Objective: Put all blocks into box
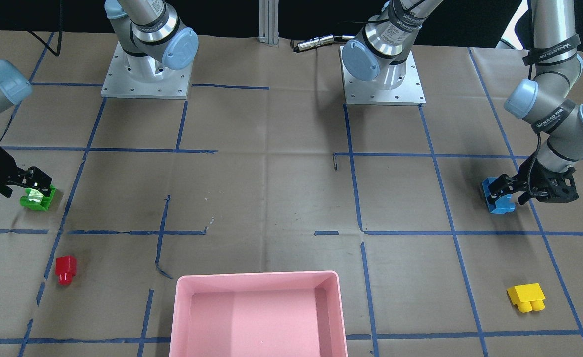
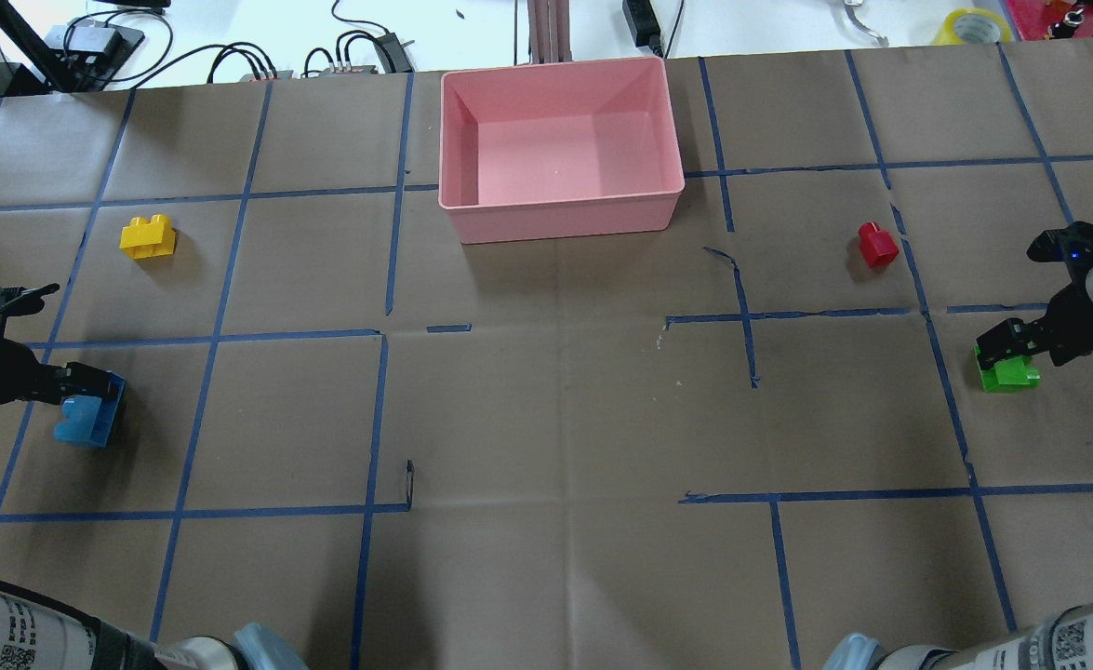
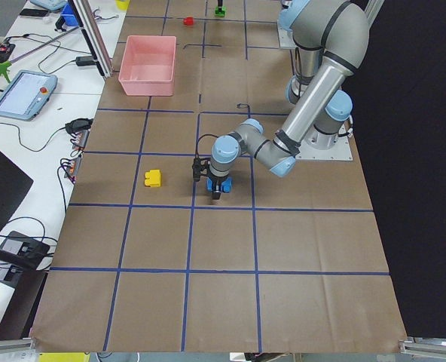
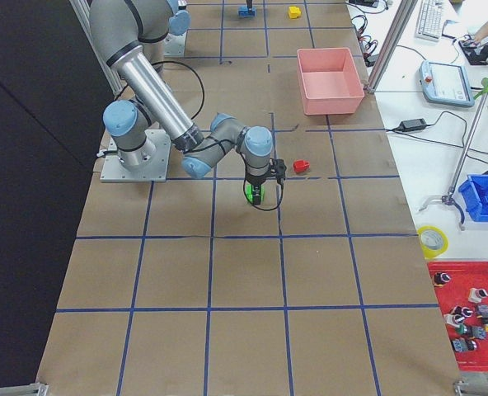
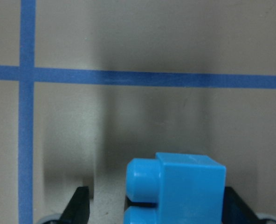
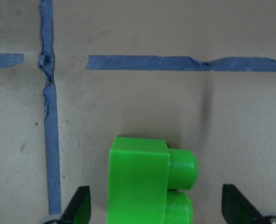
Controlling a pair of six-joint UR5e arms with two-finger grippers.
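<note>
My left gripper is low at the table's left side, open, with its fingers on either side of the blue brick. In the left wrist view the blue brick lies against the right finger, with a gap at the left finger. My right gripper is open, astride the green brick. The green brick has gaps to both fingers. The yellow brick and the red brick lie loose on the table. The pink box stands at the far middle and holds nothing.
Brown paper with a grid of blue tape covers the table. The two arm bases stand at the robot's side. Cables and tools lie beyond the far edge, behind the box.
</note>
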